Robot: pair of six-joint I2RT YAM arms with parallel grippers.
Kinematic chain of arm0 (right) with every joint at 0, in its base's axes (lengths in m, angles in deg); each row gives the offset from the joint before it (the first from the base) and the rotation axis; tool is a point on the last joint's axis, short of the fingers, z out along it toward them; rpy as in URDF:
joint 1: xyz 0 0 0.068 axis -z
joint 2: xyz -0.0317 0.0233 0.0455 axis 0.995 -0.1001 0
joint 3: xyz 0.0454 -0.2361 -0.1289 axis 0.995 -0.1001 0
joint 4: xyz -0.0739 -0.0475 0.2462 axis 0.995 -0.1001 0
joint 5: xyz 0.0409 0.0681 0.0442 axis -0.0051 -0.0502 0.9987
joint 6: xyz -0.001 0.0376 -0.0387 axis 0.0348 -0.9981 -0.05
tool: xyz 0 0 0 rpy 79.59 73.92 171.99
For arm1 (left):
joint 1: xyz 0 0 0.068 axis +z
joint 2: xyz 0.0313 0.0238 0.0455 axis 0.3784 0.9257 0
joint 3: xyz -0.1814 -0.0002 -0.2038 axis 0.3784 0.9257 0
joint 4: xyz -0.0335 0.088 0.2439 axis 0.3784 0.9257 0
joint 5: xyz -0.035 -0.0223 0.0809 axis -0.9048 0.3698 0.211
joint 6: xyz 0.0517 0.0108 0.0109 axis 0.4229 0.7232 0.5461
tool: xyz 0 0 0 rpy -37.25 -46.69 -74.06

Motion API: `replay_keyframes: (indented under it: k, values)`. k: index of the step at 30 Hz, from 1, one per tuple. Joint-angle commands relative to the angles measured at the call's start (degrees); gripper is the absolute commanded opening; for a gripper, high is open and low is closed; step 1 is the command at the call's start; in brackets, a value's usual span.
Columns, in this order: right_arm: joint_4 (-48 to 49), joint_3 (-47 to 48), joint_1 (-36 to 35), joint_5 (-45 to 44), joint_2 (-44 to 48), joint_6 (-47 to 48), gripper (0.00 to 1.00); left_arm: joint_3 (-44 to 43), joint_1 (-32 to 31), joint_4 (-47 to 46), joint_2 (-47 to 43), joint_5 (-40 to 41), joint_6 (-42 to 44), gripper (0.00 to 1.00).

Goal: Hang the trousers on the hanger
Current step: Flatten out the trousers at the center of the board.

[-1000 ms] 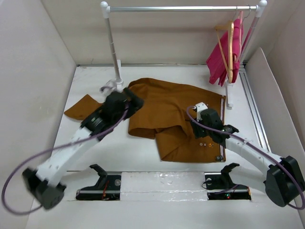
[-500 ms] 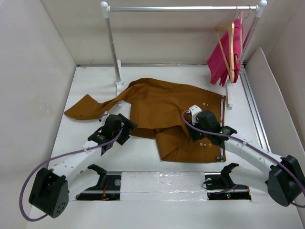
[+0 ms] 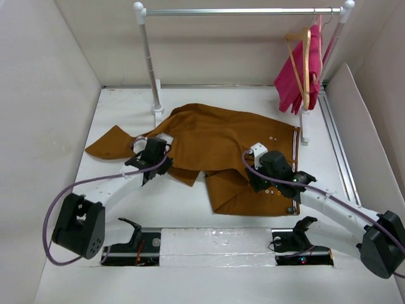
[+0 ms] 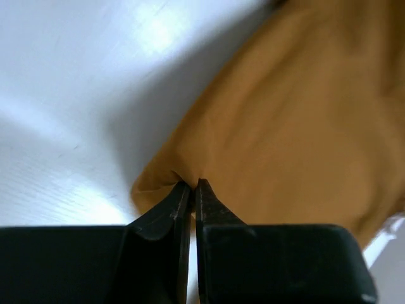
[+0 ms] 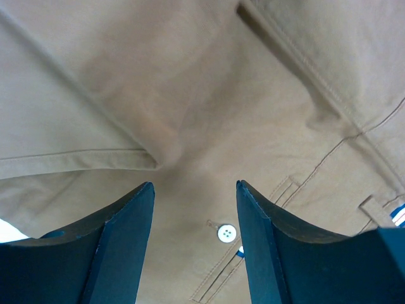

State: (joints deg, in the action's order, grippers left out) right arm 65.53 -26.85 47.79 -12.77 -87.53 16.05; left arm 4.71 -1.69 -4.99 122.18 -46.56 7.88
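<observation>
The rust-brown trousers (image 3: 221, 142) lie spread flat on the white table, with the striped waistband (image 3: 296, 164) on the right and one leg trailing left (image 3: 111, 144). My left gripper (image 3: 158, 152) is low at the leg's near edge. In the left wrist view it (image 4: 193, 183) is shut on a small fold of the trousers (image 4: 304, 126). My right gripper (image 3: 259, 180) hovers over the seat area. It (image 5: 195, 190) is open, with a white button (image 5: 226, 233) between its fingers and nothing held. The tan hanger (image 3: 306, 63) hangs on the rail at the far right.
A white-and-silver clothes rail (image 3: 240, 11) spans the back; its left post (image 3: 150, 63) stands just behind the trousers. A bright pink garment (image 3: 292, 82) hangs beside the hanger. Walls close in the table (image 3: 183, 202) on the left, back and right.
My left arm has pulled back from the upper trousers, dropped to the leg's near edge and shut its jaws on the cloth. My right gripper has shifted slightly and stays open.
</observation>
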Motion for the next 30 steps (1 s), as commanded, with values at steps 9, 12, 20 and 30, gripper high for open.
replay_keyframes:
  k: [9, 12, 20, 30]
  values:
    - [0.30, 0.80, 2.36, -1.21, -5.33, -4.41, 0.61, -33.18, -6.93, 47.20, -17.25, 27.69, 10.04, 0.00]
    - [-0.23, 1.24, 3.85, -1.03, -4.19, -4.49, 0.61, -36.36, -6.93, 56.87, -16.12, 27.44, 8.83, 0.00]
    - [-3.91, 6.15, 17.55, 1.78, 0.82, -2.13, 0.61, -27.40, 0.24, 57.10, -25.24, 18.04, 8.62, 0.00]
    - [-6.38, 10.21, 31.25, 4.58, -1.63, -0.97, 0.73, -38.92, 16.11, 49.49, -26.40, 21.75, 29.90, 0.27]
